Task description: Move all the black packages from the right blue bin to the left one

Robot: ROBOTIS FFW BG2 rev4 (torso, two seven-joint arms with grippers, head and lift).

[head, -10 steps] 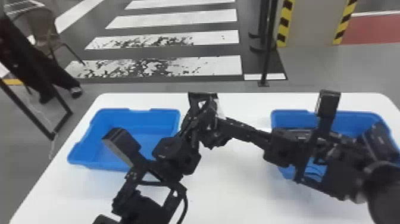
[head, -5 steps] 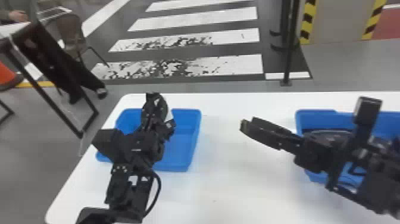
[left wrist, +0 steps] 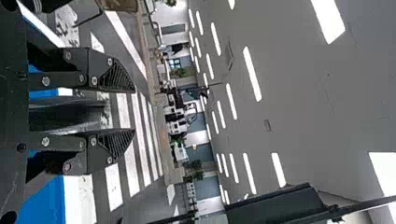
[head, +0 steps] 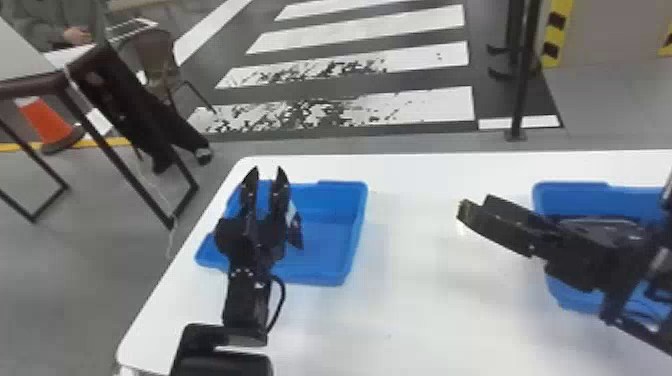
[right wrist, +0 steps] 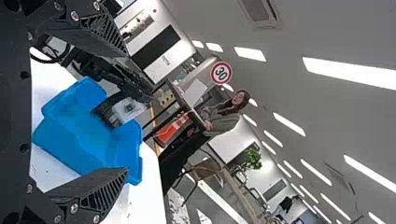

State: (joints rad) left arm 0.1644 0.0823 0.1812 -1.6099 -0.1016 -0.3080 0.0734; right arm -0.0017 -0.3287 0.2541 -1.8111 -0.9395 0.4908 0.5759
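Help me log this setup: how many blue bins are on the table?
2. One blue bin is toward the left of the table, partly behind the left arm; the other is toward the right, partly behind the right arm.

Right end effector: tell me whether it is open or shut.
Open: the right end effector has its fingers wide apart in the right wrist view.
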